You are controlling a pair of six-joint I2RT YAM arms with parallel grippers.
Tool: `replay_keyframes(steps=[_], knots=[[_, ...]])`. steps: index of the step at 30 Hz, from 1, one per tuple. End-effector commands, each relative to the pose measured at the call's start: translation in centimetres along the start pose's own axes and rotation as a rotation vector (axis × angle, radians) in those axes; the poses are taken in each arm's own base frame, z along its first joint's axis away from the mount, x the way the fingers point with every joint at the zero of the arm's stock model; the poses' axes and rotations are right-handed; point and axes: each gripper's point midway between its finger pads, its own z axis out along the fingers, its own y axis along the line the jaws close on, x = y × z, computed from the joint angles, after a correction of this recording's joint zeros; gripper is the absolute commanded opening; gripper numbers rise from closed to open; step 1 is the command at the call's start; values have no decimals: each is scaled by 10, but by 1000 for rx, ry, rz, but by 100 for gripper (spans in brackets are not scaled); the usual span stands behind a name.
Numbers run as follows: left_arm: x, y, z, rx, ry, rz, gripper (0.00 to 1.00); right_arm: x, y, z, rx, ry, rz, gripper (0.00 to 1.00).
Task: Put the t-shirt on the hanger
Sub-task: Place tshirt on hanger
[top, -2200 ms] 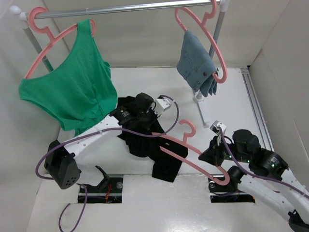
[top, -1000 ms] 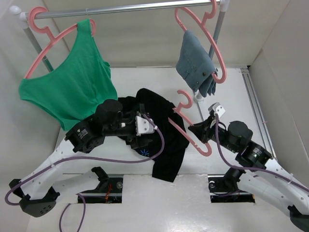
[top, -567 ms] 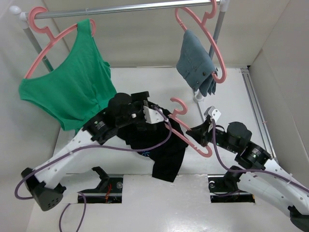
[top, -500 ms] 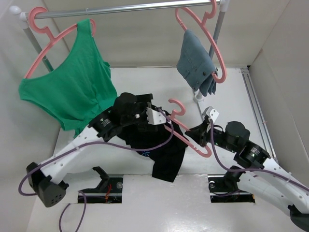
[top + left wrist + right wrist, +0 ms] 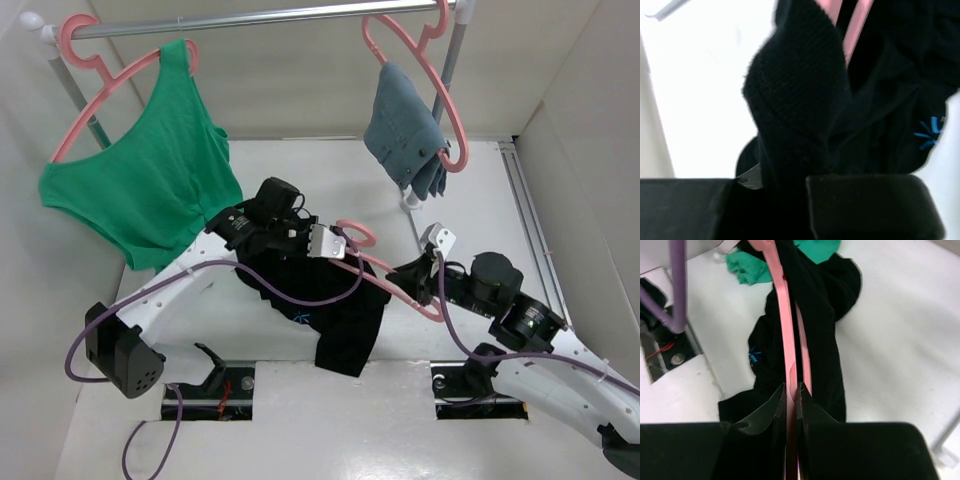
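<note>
We judge the job partly done. The right pincer (image 5: pixel 791 387) is pressed together on the thin bar of the pink hanger (image 5: pixel 385 270) and holds it up at a slant above the surface (image 5: pixel 300 170), with the hook pointing toward the left arm. The left pincer (image 5: pixel 772 182) is pinching a thick fold of the black t-shirt (image 5: pixel 330 305), lifted right beside the hook end. In the left wrist view the pink bars run just behind that fold. In the right wrist view black cloth lies along both sides of the bars, so the hanger seems to have entered the shirt.

The shirt is not dressed on the hanger yet. Most of it hangs in a bunch below the bars, and its lower part trails onto the surface near the arms. We cannot tell whether either notched shoulder is properly covered. What is left, as we see it, is to draw the cloth over both shoulders and let the shirt hang straight.
</note>
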Motion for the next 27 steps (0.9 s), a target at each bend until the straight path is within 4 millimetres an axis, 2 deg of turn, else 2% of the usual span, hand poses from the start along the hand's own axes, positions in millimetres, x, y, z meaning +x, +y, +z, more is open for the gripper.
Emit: replay_keyframes(steps=[1,3,4,5,8,10,12,14,15,20,21,23,25,26,27], knots=[[-40,5,-31,-39,-152,-79,0,-43,-11,0,73,-101,-9,9],[-41,11,-46,-98,-159,-120,0,-48,-24,2,148,-69,-1,42],[-28,13,-49,-126,-134,-154,0,-49,-28,1,172,-55,12,50],[-21,11,-51,-140,-119,-177,0,-54,-30,-2,192,-45,29,62],[-3,3,-59,-179,-90,-221,0,-60,-38,-13,263,-69,85,80],[-3,1,-67,-216,-108,-252,0,-59,-37,-18,279,-92,147,80],[2,-5,-67,-227,-106,-294,0,-49,-38,-21,298,-83,208,81],[7,-4,-71,-262,-96,-351,0,-34,-42,-25,335,-45,246,81],[9,-7,-71,-268,-93,-375,0,-18,-43,-26,354,6,264,81],[18,-9,-76,-324,-88,-488,0,-4,-43,-27,375,43,333,80],[20,-12,-73,-317,-84,-506,0,-2,-49,-29,410,46,331,78],[22,-16,-73,-311,-79,-509,0,-21,-53,-40,443,17,300,78],[31,-24,-73,-314,-51,-520,0,-39,-68,-54,531,-11,257,82],[34,-27,-73,-321,-41,-522,0,-58,-71,-62,551,-26,215,83],[38,-26,-75,-350,-29,-539,0,-66,-74,-65,567,-31,191,85]])
